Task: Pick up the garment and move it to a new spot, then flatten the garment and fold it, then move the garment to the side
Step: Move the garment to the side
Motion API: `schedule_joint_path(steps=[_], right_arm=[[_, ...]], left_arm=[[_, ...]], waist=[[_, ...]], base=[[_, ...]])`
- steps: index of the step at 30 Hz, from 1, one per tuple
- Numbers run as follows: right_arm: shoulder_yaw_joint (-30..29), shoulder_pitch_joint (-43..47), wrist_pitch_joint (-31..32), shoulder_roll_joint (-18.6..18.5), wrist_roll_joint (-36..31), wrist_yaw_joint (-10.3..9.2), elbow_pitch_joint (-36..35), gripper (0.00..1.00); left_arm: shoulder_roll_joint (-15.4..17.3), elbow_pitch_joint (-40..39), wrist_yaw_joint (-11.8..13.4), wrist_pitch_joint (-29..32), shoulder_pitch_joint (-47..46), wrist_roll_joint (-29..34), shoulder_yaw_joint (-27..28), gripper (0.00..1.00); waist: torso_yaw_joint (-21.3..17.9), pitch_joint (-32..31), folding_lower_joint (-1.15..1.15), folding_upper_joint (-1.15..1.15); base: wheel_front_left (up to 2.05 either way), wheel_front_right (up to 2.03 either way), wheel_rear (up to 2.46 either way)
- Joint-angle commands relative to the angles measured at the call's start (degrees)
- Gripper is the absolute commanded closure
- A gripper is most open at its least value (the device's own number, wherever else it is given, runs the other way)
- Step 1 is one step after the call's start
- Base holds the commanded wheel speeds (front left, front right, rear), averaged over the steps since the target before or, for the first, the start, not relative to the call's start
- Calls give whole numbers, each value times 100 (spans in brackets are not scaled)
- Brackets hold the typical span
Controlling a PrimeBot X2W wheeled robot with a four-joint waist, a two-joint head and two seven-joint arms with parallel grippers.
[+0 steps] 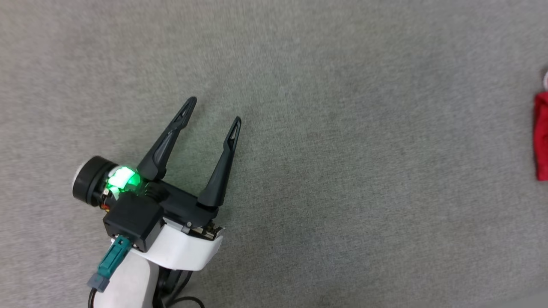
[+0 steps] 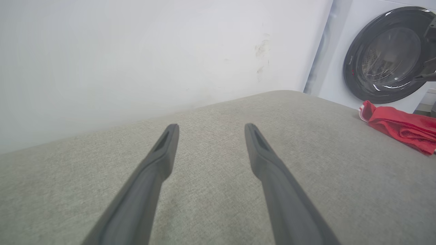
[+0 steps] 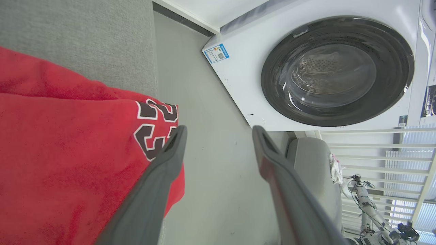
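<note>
We judge the garment (image 3: 68, 153), lower left in the right wrist view, soft and limp, best pinched at its edge; left gripper (image 1: 214, 111) and right gripper (image 3: 219, 131) stand apart.

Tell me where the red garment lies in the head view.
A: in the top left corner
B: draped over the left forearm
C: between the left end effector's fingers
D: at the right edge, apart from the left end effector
D: the garment shows as a red strip at the head view's right edge, with bare grey surface between it and the open left end effector.
</note>
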Motion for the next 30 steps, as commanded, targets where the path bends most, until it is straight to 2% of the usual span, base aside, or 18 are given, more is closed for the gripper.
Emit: schedule_joint_path(steps=[1,6,10,11,16,19,24,30], right_arm=[[32,-98,-22,21,110,-8,-156,0],[221,1,-311,228,503,-9,-715,0],[287,240,-632,694,857,-7,-1303,0],[287,240,-632,694,857,-7,-1303,0],[382,768,-1137,1581,1185,-6,-2060,0],[468,1320,-1510,1940,1108,-8,-2374,0],[332,2082,-2090,2719,1248,-6,-2560,0],[410,2708,-2735,3259,1446,-6,-2344,0]], left_arm=[[-71,68,6,-12,140,-34,69,0],[-295,356,51,-12,465,-18,334,0],[-443,479,114,-12,776,-33,617,0],[-443,479,114,-12,776,-33,617,0],[-632,551,223,-12,1176,-56,1033,0],[-738,475,264,-12,1350,-59,1245,0],[-830,509,249,-12,1612,-30,1437,0],[-894,714,204,-12,1918,19,1485,0]], waist=[[71,-436,0,0],[268,-1149,0,0],[469,-1683,0,0],[469,-1683,0,0],[698,-2304,0,0],[863,-2582,0,0],[1093,-2921,0,0],[1229,-3158,0,0]], base=[[0,0,0],[0,0,0],[0,0,0],[0,0,0],[0,0,0],[0,0,0],[0,0,0],[0,0,0]])
